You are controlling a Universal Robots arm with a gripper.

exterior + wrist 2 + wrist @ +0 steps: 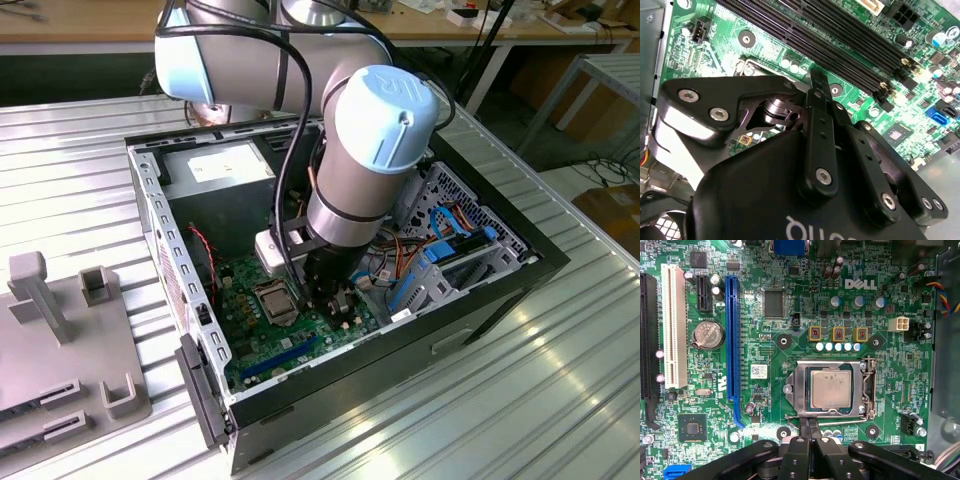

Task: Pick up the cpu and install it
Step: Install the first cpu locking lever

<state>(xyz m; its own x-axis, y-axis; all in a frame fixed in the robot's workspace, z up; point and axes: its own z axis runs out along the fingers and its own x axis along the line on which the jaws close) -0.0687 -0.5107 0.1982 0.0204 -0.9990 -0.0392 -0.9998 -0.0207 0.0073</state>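
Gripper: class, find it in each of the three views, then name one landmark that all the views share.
Exterior view: gripper inside the open case, low over the board, at the exterior view's right of the cpu.
First wrist view: gripper shut, tips at the socket edge beside the cpu.
Second wrist view: gripper close up, tips near the memory slots.
Shared landmark: green motherboard.

Case [480, 300] open on top, access from above only. Gripper [812, 432] down inside, just beside the socket frame [795, 390]; cpu [830, 389] sits in it, space above it clear. Drive cage [450, 255] and cables [400, 255] crowd one side, power supply [220, 170] another.
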